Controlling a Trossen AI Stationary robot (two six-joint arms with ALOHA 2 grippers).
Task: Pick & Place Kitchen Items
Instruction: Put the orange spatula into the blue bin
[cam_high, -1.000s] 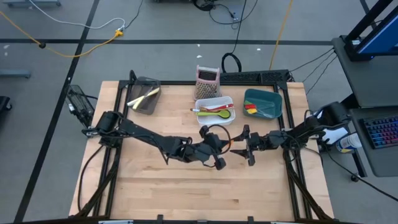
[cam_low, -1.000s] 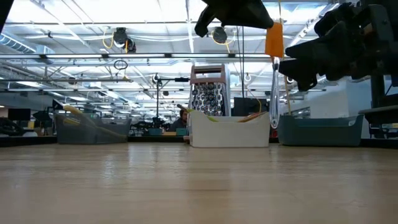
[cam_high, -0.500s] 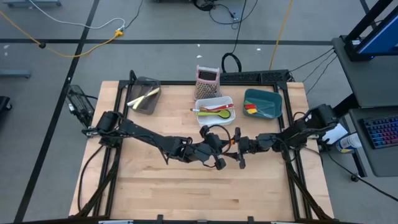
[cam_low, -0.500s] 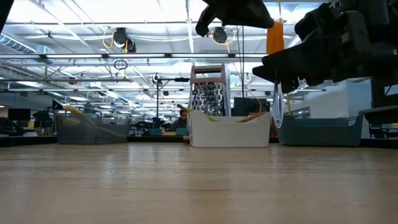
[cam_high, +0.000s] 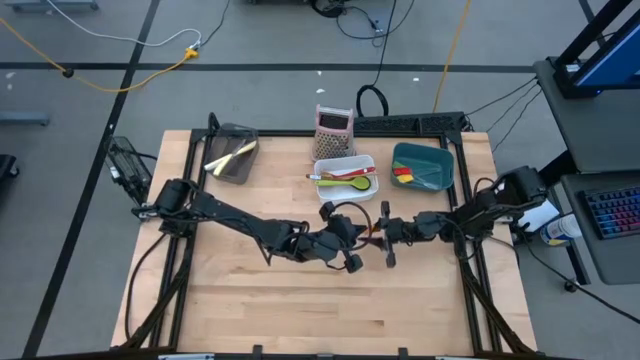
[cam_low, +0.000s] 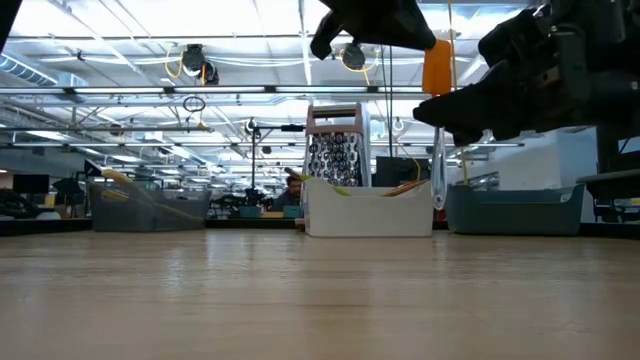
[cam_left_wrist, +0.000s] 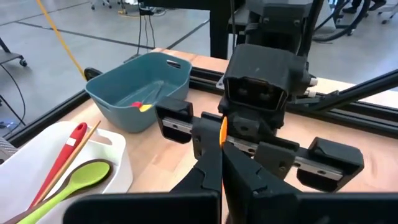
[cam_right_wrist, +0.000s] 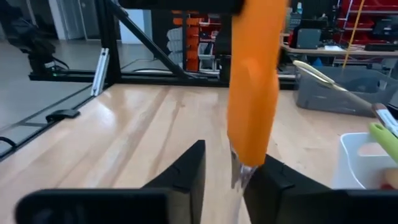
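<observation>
High view: the left gripper and the right gripper are seen nose to nose over the middle of the table, in front of the white bin. Both arms are stretched inward. A speck of orange between them marks the spatula.

Low view: the spatula is hung upright well above the wood, orange head up and clear handle down. Its top is held by the left gripper. The handle is met from the side by the right gripper, just under the head.

Left wrist view: the left gripper is clamped shut on the spatula, of which only an orange edge shows.

Right wrist view: the right gripper is set narrow, one finger to each side of the clear stem under the head of the spatula. A sliver of gap is seen at one finger, so a firm hold is not shown.

The spatula is judged light, its head likely soft and bendy, its clear handle stiff and slick. It is best taken on the handle close under the head, squarely, so that a swing or slip is avoided
</observation>
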